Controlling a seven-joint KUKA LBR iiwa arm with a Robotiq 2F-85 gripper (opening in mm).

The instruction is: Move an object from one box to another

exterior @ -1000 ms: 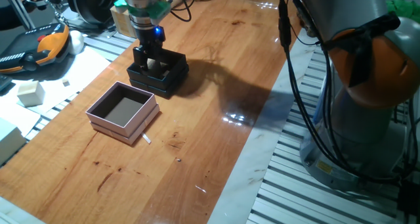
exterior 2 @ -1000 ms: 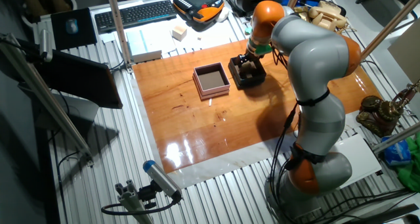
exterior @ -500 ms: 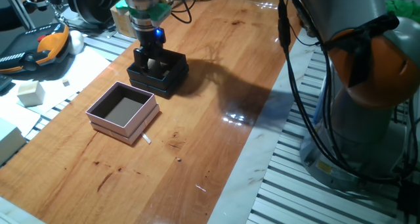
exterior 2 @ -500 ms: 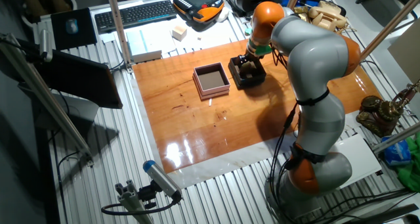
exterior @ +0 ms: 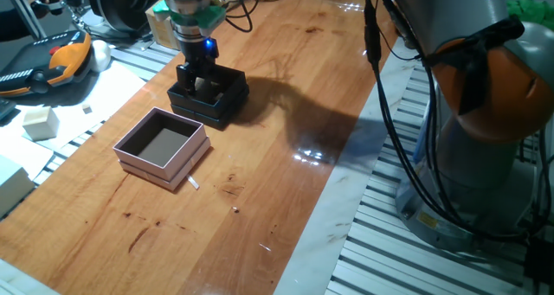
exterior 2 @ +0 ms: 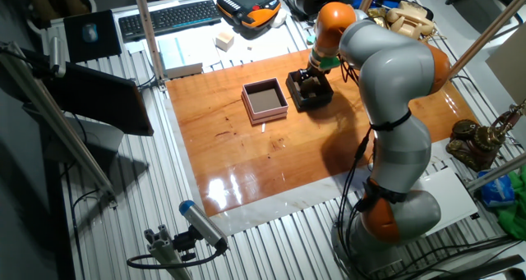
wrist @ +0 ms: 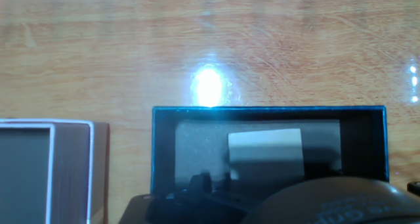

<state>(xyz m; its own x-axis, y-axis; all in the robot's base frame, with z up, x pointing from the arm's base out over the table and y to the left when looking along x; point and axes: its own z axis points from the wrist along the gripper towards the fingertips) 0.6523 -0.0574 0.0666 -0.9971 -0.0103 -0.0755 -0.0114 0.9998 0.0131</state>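
Gripper (exterior: 200, 86) still low, block (wrist: 265, 152) between fingers (exterior: 185, 77)

The arm reaches across the table from its base at the near edge, elbow high, wrist pointing straight down. The gripper (exterior: 199, 80) hangs vertical, a blue light glowing on its body, both black fingers (exterior: 185, 75) lowered and spread apart. From the other fixed view the gripper (exterior 2: 311, 80) sits low under the orange wrist joint.

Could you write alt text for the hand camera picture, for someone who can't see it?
A shallow black box on a wooden table holds a pale block. A pink box lies to its left, and dark robot parts fill the bottom edge.
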